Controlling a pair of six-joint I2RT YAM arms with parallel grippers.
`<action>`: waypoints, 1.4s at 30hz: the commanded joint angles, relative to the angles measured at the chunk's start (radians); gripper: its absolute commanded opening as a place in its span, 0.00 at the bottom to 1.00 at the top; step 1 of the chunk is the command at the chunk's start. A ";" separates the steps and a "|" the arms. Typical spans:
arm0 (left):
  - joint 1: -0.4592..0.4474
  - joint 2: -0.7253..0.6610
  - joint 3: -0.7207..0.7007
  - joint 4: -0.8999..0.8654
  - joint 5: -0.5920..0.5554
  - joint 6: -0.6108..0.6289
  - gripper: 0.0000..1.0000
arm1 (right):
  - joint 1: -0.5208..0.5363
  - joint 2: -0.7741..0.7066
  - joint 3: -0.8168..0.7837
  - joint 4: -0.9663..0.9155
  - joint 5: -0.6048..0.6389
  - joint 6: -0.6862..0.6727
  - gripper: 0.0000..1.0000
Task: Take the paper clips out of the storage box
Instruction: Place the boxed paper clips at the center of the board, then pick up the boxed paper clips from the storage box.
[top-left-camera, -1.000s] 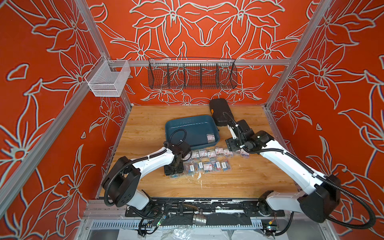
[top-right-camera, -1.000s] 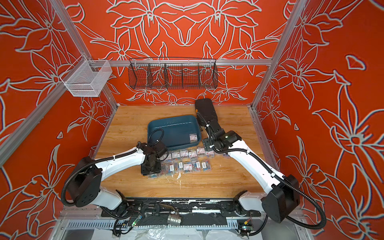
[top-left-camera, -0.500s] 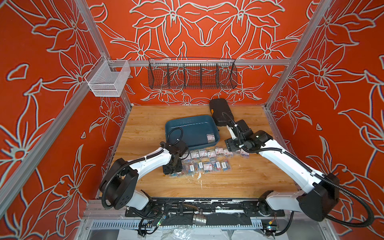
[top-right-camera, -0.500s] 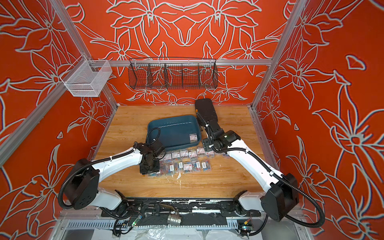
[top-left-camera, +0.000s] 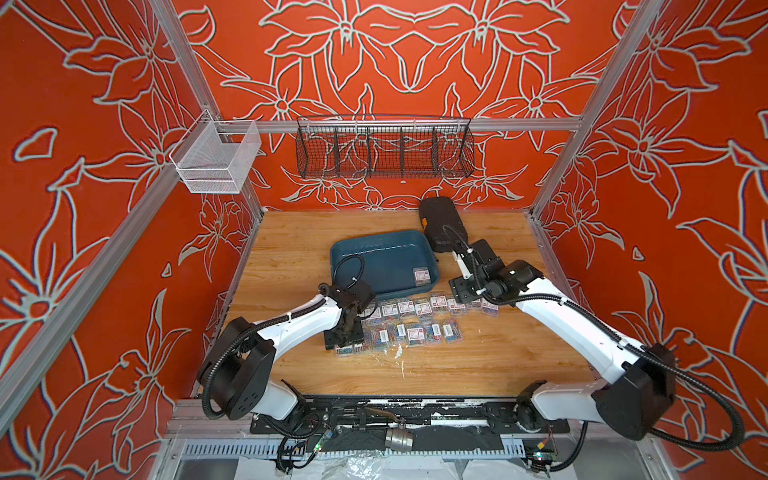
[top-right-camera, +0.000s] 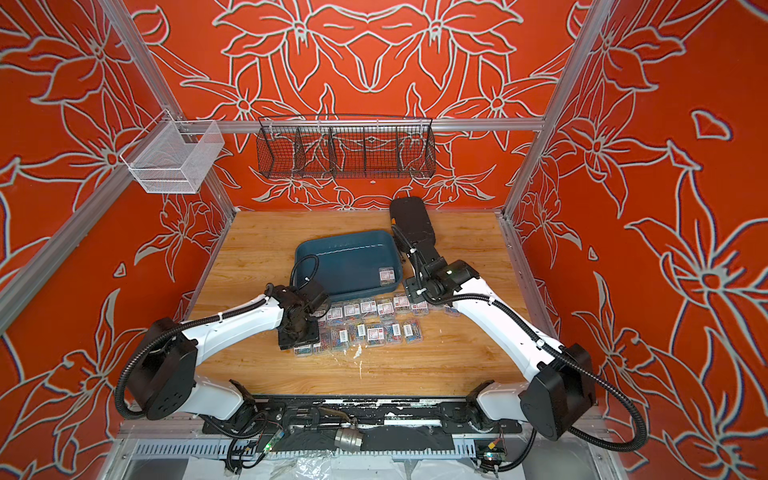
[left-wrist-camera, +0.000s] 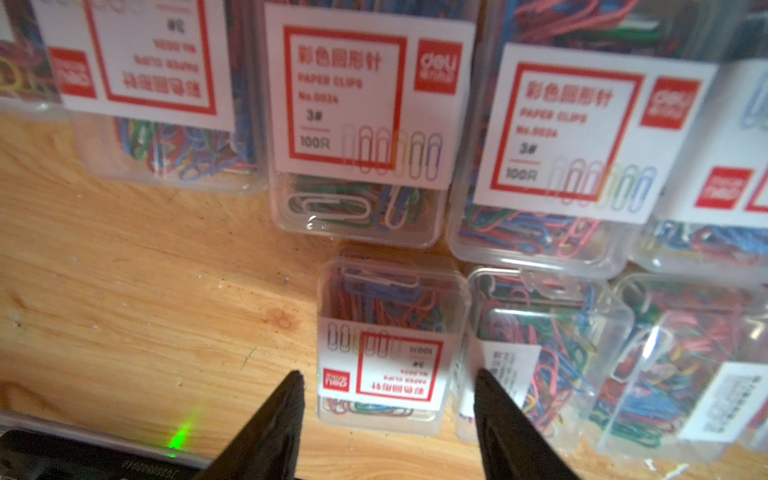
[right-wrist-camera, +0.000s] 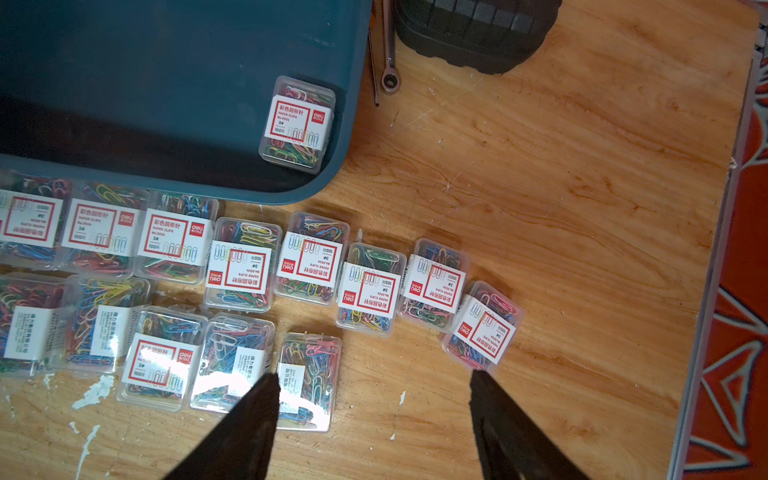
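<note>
Teal storage box (right-wrist-camera: 166, 83) held one paper clips box (right-wrist-camera: 297, 124) ahead of the right gripper (right-wrist-camera: 372, 374), released and empty. The left gripper (left-wrist-camera: 387, 374) stood released around a second clips box (left-wrist-camera: 390, 316) on the desk (left-wrist-camera: 124, 291).

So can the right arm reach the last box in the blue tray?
Probably yes: the right pincer is open and empty near the tray corner where the box lies uncovered, though the wall may crowd it.

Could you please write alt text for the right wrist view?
One box of paper clips sits in a corner of the teal storage box; many more lie in rows on the wooden table near the open right gripper.
</note>
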 joint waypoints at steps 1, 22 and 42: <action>0.005 -0.055 0.035 -0.061 -0.026 -0.013 0.64 | 0.001 0.020 0.043 -0.004 -0.001 -0.012 0.71; 0.021 -0.598 0.157 -0.309 -0.198 -0.281 0.79 | 0.014 0.467 0.480 -0.036 -0.155 0.139 0.62; 0.206 -0.347 0.250 -0.248 -0.021 -0.019 0.80 | 0.089 0.618 0.522 -0.154 -0.085 0.327 0.60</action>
